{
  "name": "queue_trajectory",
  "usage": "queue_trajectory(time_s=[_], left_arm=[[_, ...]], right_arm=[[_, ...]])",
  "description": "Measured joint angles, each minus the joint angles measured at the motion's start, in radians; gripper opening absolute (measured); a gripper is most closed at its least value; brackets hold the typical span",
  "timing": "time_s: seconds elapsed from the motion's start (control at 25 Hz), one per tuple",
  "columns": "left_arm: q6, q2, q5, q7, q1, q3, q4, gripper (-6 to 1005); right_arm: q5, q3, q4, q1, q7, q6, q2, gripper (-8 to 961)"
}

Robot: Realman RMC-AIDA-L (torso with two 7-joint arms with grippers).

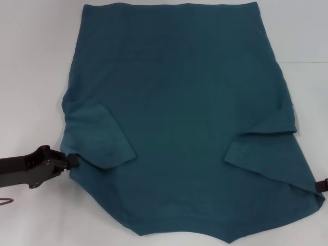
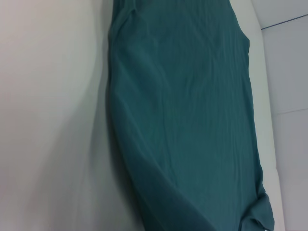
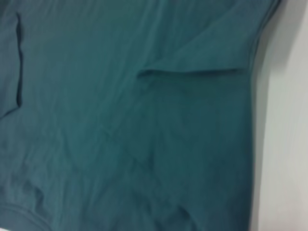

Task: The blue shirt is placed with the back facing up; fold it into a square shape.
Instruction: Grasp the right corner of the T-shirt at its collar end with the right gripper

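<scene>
Teal shirt (image 1: 179,118): my left pincer (image 1: 73,160) and right pincer (image 1: 322,185) at lower edges, grip unclear; lift both evenly.

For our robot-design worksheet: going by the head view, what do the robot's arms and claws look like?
The left arm is a dark, near-black link with a blocky, angular wrist ending in a small dark left claw. Of the right claw, only a dark tip shows at the picture's edge. No markings are visible on either.
</scene>
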Motion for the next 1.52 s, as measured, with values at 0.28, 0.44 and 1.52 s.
queue_trajectory(time_s=[0.28, 0.44, 1.52], left_arm=[[-0.004, -0.001, 0.000, 0.000, 0.002, 0.000, 0.000, 6], [-0.006, -0.002, 0.000, 0.000, 0.002, 0.000, 0.000, 6], [-0.006, -0.002, -0.002, -0.004, 0.003, 0.000, 0.000, 6]], right_arm=[[-0.022, -0.001, 0.005, 0.003, -0.006, 0.023, 0.011, 606], [-0.022, -0.001, 0.004, 0.005, -0.006, 0.024, 0.021, 606], [-0.006, 0.011, 0.002, 0.028, 0.004, -0.030, 0.028, 606]])
